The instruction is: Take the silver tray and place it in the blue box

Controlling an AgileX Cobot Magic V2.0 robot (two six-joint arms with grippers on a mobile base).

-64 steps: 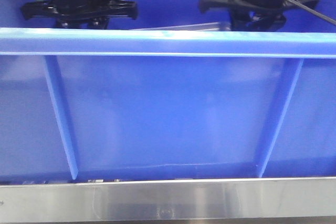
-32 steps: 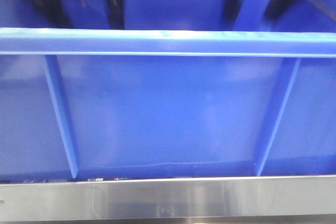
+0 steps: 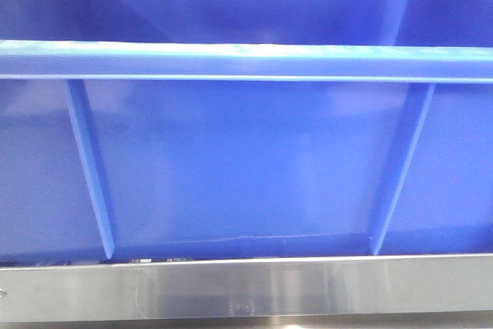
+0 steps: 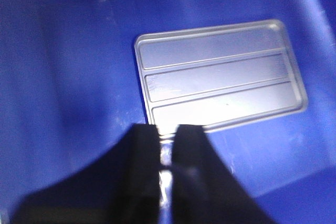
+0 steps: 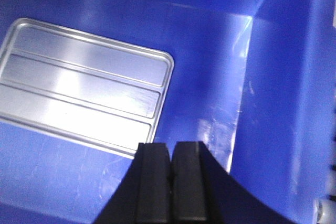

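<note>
Brushed metal bench (image 3: pixel 246 292), blue box (image 3: pixel 246 167) resting directly on it, ribbed side wall facing camera

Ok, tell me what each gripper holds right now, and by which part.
Nothing: the left gripper and right gripper are shut or nearly shut and empty above the shiny ridged silver tray.

Left hand (image 4: pixel 166 142): fingers nearly closed, nothing between them, pointing toward 12 o'clock.
Right hand (image 5: pixel 170 156): fingers together, empty, pointing toward 12 o'clock.
</note>
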